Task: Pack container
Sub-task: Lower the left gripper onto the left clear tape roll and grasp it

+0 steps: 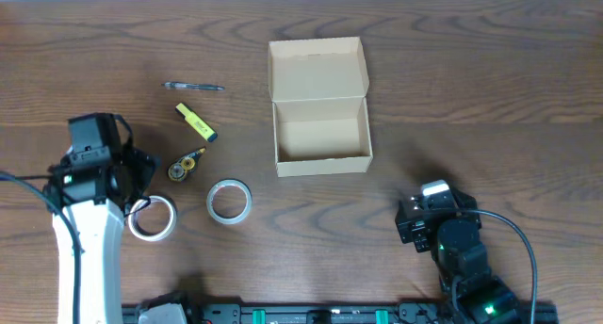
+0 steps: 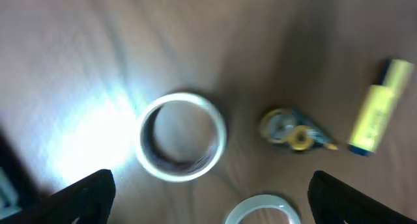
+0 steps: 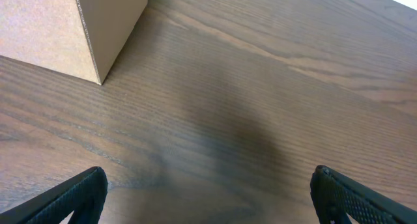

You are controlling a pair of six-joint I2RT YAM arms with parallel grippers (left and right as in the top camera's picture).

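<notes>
The container (image 1: 320,156) is a light-tan cardboard box at the table's middle, open, with its flap lid (image 1: 316,68) laid back. It looks empty. Its corner shows in the right wrist view (image 3: 71,28). A clear tape roll (image 1: 229,201) and a white tape roll (image 1: 154,218) lie to its left. My left gripper (image 1: 141,194) hovers over the white roll, open and empty. In the left wrist view (image 2: 212,191) the white roll (image 2: 264,211) lies between the fingers and the clear roll (image 2: 182,137) lies at the bottom edge. My right gripper (image 1: 422,213) is open and empty (image 3: 208,191), near the box's front right.
A yellow highlighter (image 1: 196,121), a correction-tape dispenser (image 1: 186,164) and a pen (image 1: 193,86) lie left of the box. The highlighter (image 2: 378,107) and dispenser (image 2: 293,129) also show in the left wrist view. Bare wood lies under the right gripper.
</notes>
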